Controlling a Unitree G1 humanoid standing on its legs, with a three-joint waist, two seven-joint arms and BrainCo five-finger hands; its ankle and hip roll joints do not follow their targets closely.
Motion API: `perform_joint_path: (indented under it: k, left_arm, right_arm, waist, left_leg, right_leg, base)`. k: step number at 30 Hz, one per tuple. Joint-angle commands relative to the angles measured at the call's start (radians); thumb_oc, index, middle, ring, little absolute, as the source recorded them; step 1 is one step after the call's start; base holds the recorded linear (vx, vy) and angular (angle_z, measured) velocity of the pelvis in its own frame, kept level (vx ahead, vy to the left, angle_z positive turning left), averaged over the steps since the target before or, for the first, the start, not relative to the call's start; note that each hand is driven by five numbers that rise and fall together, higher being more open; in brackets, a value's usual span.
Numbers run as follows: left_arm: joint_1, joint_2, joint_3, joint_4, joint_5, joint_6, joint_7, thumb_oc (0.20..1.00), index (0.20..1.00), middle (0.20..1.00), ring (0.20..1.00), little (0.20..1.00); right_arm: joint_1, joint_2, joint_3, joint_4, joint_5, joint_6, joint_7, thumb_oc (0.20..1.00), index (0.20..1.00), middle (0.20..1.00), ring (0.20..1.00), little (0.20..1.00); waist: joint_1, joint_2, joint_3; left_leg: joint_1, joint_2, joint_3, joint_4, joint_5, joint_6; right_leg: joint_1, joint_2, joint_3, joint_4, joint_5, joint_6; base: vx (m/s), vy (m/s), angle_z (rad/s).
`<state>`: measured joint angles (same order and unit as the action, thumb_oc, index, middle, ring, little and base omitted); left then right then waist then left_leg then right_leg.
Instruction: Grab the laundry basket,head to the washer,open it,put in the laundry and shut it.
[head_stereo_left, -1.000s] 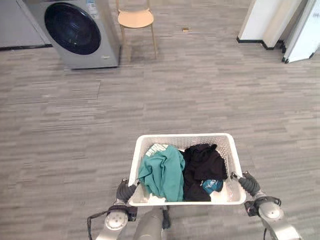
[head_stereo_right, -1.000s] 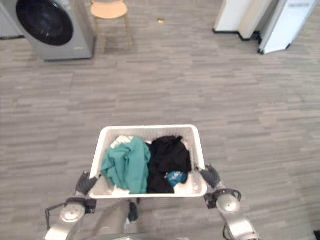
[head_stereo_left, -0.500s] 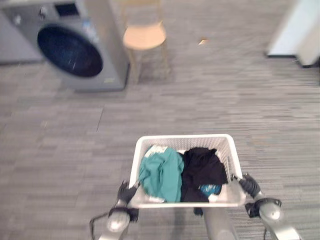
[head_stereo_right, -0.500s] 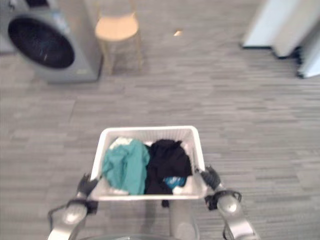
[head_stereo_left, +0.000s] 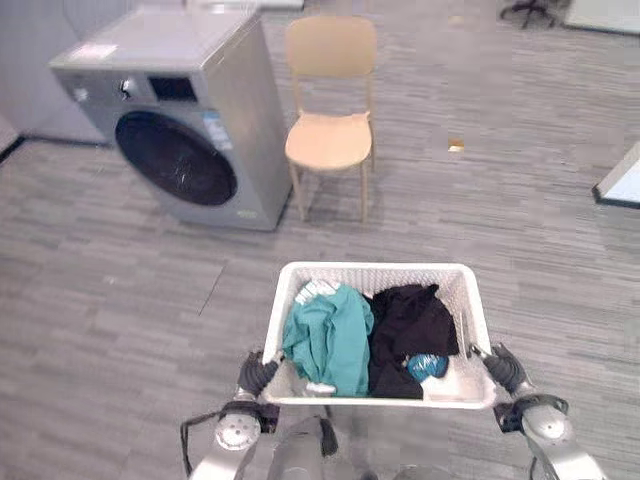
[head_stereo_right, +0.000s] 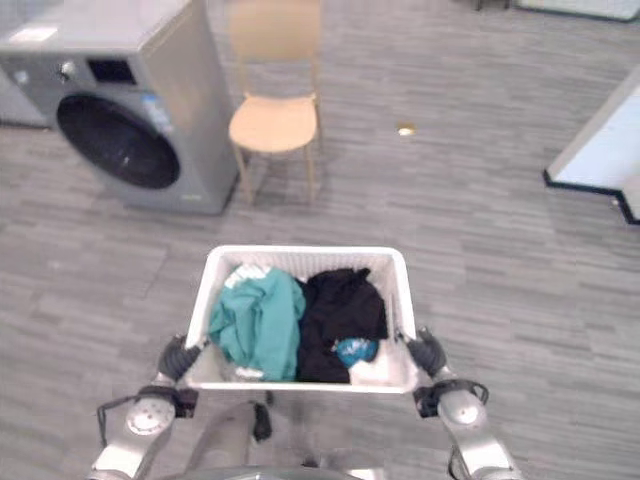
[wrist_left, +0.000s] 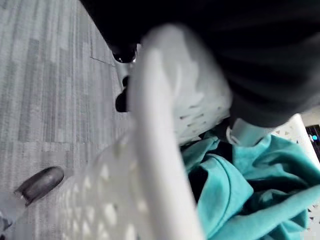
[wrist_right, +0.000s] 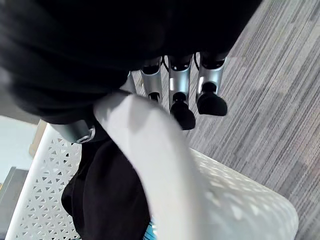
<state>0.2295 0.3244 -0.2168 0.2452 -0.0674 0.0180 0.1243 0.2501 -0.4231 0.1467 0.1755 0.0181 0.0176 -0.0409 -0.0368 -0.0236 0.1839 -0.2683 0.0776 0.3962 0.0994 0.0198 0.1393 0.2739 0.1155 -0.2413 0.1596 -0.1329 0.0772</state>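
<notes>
The left hand (head_stereo_left: 256, 372) is closed on the near left corner of the laundry basket (head_stereo_left: 380, 275), its fingers wrapped over the rim as seen in the left wrist view, and the right hand (head_stereo_left: 505, 368) is closed on the near right corner, its silver fingers (wrist_right: 180, 92) curled under the white rim. The basket hangs between the two hands, clear of the floor (head_stereo_left: 120, 320), with the load inside it: a teal garment (head_stereo_left: 325, 335) lies against the left wall, a black garment (head_stereo_left: 410, 325) lies against the right wall, and a small blue item (head_stereo_left: 427, 366) sits at the near right corner. Each hand holds only a short stretch of rim at a near corner, so the far edge of the basket is unsupported; a jolt in the walk is likely to tip the far edge down and let the rim slip out of either grip. The teal garment is heaped close to the rim, and a tilt to the left could spill it over that wall. The washer (head_stereo_left: 185, 130) stands ahead and to the left with its round door (head_stereo_left: 176, 158) closed, and a wooden chair (head_stereo_left: 330, 135) stands just beside its right side. A heading that drifts left risks striking the chair with the far left corner of the basket. Both hands are occupied, so the basket must be set down within reach before the door can be opened.
</notes>
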Motion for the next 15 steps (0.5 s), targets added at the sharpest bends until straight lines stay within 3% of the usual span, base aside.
perform_joint_path:
  k: [1, 3, 5, 7, 9, 11, 12, 14, 15]
  left_arm:
    - [-0.087, 0.014, 0.051, -0.099, -0.059, -0.078, -0.028, 0.2, 0.2, 0.2, 0.2, 0.2]
    - [-0.088, 0.02, 0.047, -0.1, -0.06, -0.078, -0.031, 0.2, 0.2, 0.2, 0.2, 0.2]
    - [-0.093, 0.031, 0.035, -0.092, -0.062, -0.078, -0.034, 0.2, 0.2, 0.2, 0.2, 0.2]
    - [-0.105, 0.048, 0.025, -0.088, -0.058, -0.08, -0.026, 0.2, 0.2, 0.2, 0.2, 0.2]
    - [-0.105, 0.062, 0.025, -0.088, -0.058, -0.083, -0.022, 0.2, 0.2, 0.2, 0.2, 0.2]
    - [-0.114, 0.072, 0.029, -0.083, -0.06, -0.082, -0.011, 0.2, 0.2, 0.2, 0.2, 0.2]
    - [-0.115, 0.071, 0.026, -0.082, -0.061, -0.083, -0.011, 0.2, 0.2, 0.2, 0.2, 0.2]
    - [-0.119, 0.071, 0.033, -0.083, -0.062, -0.082, -0.014, 0.2, 0.2, 0.2, 0.2, 0.2]
    - [-0.119, 0.071, 0.033, -0.083, -0.062, -0.082, -0.014, 0.2, 0.2, 0.2, 0.2, 0.2]
  right_arm:
    - [-0.103, -0.018, -0.094, -0.108, 0.088, -0.094, 0.005, 0.2, 0.2, 0.2, 0.2, 0.2]
    - [-0.101, -0.007, -0.09, -0.106, 0.085, -0.091, 0.01, 0.2, 0.2, 0.2, 0.2, 0.2]
    - [-0.106, 0.003, -0.085, -0.1, 0.072, -0.088, 0.01, 0.2, 0.2, 0.2, 0.2, 0.2]
    - [-0.113, 0.012, -0.072, -0.097, 0.065, -0.088, 0.011, 0.2, 0.2, 0.2, 0.2, 0.2]
    - [-0.129, 0.02, -0.057, -0.099, 0.058, -0.094, 0.012, 0.2, 0.2, 0.2, 0.2, 0.2]
    - [-0.157, 0.024, -0.032, -0.1, 0.049, -0.09, 0.023, 0.2, 0.2, 0.2, 0.2, 0.2]
    - [-0.165, 0.024, -0.027, -0.098, 0.053, -0.09, 0.024, 0.2, 0.2, 0.2, 0.2, 0.2]
    - [-0.171, 0.02, -0.029, -0.093, 0.062, -0.085, 0.028, 0.2, 0.2, 0.2, 0.2, 0.2]
    - [-0.171, 0.02, -0.029, -0.093, 0.062, -0.085, 0.028, 0.2, 0.2, 0.2, 0.2, 0.2]
  waist:
    - [0.006, 0.018, 0.009]
    - [0.012, 0.015, -0.003]
    - [0.014, -0.007, -0.016]
    - [0.02, -0.03, -0.021]
    - [0.021, -0.039, -0.024]
    - [0.01, -0.034, -0.011]
    - [-0.002, -0.028, -0.003]
    - [-0.02, -0.022, 0.024]
    - [-0.02, -0.022, 0.025]
  left_leg:
    - [0.11, 0.203, -0.064, -0.163, 0.171, -0.288]
    - [0.092, 0.203, -0.078, -0.114, 0.167, -0.283]
    - [0.065, 0.177, -0.077, -0.009, 0.123, -0.268]
    - [0.049, 0.128, -0.08, 0.052, 0.06, -0.229]
    - [0.066, 0.091, -0.068, 0.058, 0.004, -0.192]
    - [0.142, 0.046, -0.052, 0.03, -0.045, -0.156]
    - [0.183, 0.024, -0.063, 0.014, -0.073, -0.161]
    - [0.221, 0.007, -0.063, -0.009, -0.067, -0.151]
    - [0.221, 0.007, -0.064, -0.009, -0.067, -0.151]
  right_leg:
    - [-0.122, -0.224, -0.022, -0.016, -0.111, 0.04]
    - [-0.084, -0.244, -0.004, -0.015, -0.123, 0.053]
    - [-0.076, -0.294, 0.007, 0.005, -0.1, 0.077]
    - [-0.109, -0.348, 0.039, 0.084, -0.019, 0.1]
    - [-0.183, -0.378, 0.074, 0.19, 0.066, 0.1]
    - [-0.305, -0.355, 0.074, 0.235, 0.094, 0.08]
    - [-0.354, -0.323, 0.064, 0.23, 0.05, 0.074]
    - [-0.418, -0.277, 0.028, 0.179, 0.045, 0.068]
    - [-0.417, -0.277, 0.028, 0.179, 0.045, 0.068]
  base:
    - [0.34, 0.146, -1.18]
    - [0.54, 0.239, -0.71]
    - [0.48, 0.268, -0.25]
    - [0.39, 0.307, 0.07]
    - [0.28, 0.273, 0.28]
    - [0.41, 0.3, 0.19]
    - [0.39, 0.241, -0.17]
    - [0.19, 0.089, -0.14]
    - [0.23, 0.031, 0.05]
